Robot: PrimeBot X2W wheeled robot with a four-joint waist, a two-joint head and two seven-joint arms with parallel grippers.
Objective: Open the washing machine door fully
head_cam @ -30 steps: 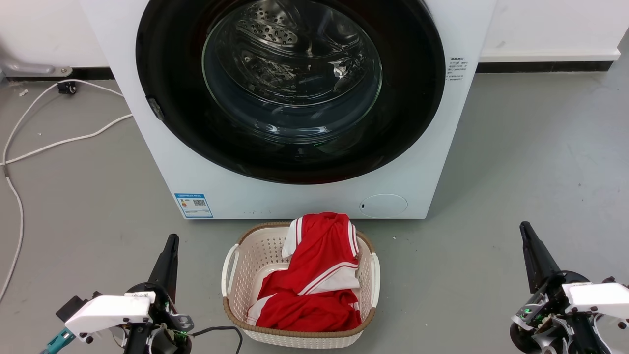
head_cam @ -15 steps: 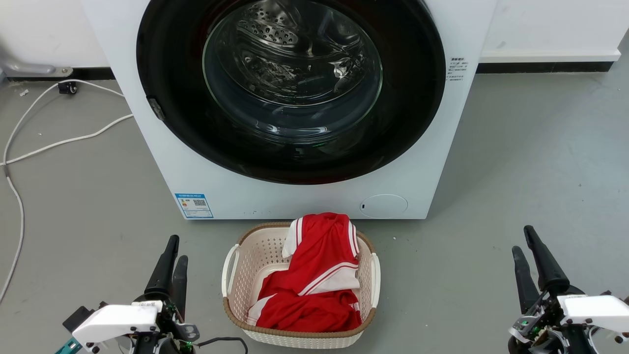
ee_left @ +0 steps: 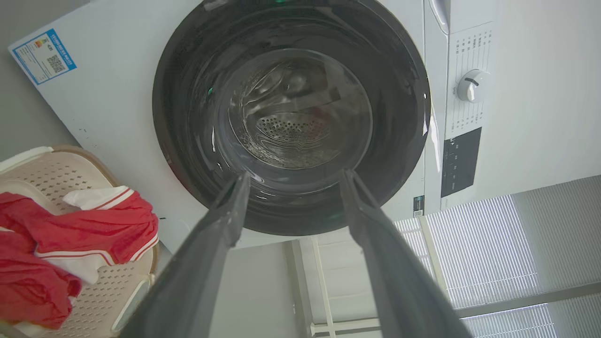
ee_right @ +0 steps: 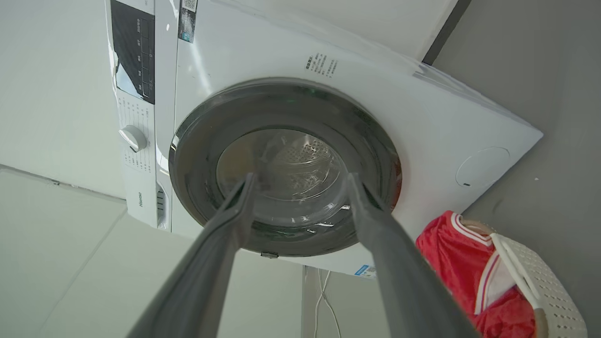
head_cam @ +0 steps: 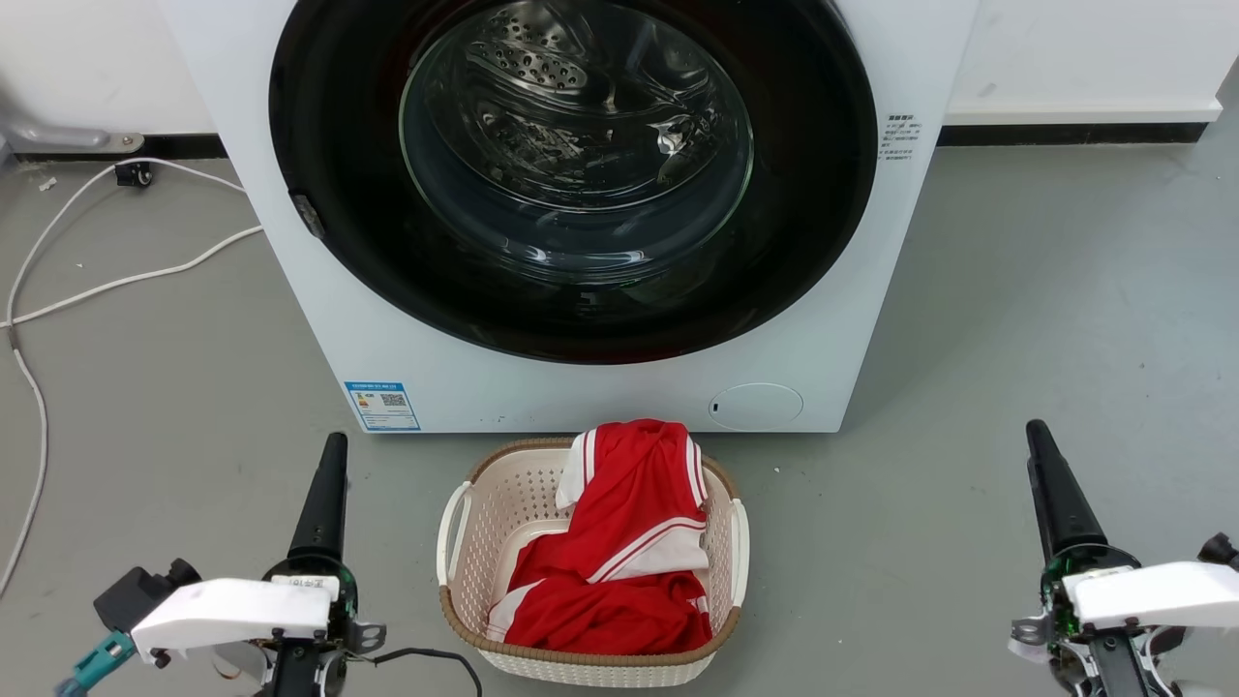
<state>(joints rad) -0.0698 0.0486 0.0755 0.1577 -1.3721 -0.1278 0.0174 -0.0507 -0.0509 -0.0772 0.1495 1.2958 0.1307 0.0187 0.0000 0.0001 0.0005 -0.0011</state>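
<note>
Washing machine door [head_cam: 818, 194] shut flush in machine front [head_cam: 581, 397], far centre. Left gripper [head_cam: 333, 447] and right gripper [head_cam: 1036, 431] near, low, well apart from it. Both sets of fingers [ee_left: 213, 244] spread wide, empty. Door likely rigid, heavyish. Glossy rim [head_cam: 581, 329] slippery, glass [head_cam: 576, 145] fragile. Hook rim edge, not glass.

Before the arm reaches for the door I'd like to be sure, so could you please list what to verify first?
1. Washing machine door shut, ready to start: ok.
2. Left gripper open and empty: ok.
3. Right gripper open and empty: ok.
4. Grippers close to the door: not ok, both low and well short of it.
5. Laundry basket clear of the door's swing: cannot tell; it stands right before the machine.
6. Where to grip the door: cannot tell.
</note>
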